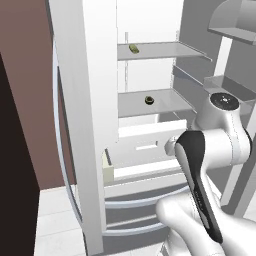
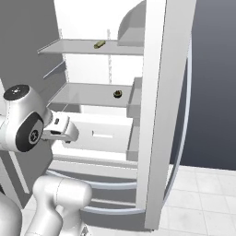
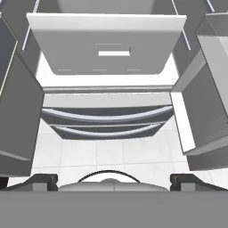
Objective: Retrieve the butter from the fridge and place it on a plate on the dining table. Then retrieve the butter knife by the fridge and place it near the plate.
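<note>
Left base view is showing you the fridge (image 1: 85,125) standing open, the butter (image 1: 107,172) sitting at the left edge of its upper shelf. Your hand (image 3: 114,180) is hovering spread, empty; next you're needing to reach in leftward.

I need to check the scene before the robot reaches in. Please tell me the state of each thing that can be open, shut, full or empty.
fridge: both upper doors open, two bottom drawers shut.
gripper: open, holding nothing, in front of the fridge.
upper shelf: carries one small dark-yellow item.
lower shelf: carries one small dark round item.
white inner drawer: its slot handle faces the hand.
</note>
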Motion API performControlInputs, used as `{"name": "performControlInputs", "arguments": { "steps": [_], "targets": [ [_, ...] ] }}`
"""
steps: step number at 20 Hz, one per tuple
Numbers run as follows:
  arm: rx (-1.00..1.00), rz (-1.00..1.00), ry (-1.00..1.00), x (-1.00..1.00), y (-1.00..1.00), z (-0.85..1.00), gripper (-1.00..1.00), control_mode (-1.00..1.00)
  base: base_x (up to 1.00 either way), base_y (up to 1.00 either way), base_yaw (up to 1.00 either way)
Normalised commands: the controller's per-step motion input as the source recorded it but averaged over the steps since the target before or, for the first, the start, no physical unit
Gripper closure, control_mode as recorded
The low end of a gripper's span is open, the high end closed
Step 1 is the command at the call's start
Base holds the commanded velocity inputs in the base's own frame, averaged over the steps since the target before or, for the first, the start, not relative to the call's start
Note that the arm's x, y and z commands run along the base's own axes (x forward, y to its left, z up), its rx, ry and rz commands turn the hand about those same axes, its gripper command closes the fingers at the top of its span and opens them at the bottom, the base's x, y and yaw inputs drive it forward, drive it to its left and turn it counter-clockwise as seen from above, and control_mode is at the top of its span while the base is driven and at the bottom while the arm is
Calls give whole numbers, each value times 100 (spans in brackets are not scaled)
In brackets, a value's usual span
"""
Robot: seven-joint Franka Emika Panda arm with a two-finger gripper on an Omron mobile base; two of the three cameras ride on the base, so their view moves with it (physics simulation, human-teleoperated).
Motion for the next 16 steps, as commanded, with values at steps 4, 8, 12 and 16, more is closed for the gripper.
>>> {"name": "performControlInputs", "arguments": {
  "steps": [4,8,12,16],
  "targets": [
    [0,0,0,0,0,0,-100,100,4,0,0],
    [0,0,0,0,0,0,-100,100,39,0,0],
    [0,0,0,0,0,0,-100,100,44,0,0],
    [0,0,0,0,0,0,-100,100,46,0,0]
  ]
}}
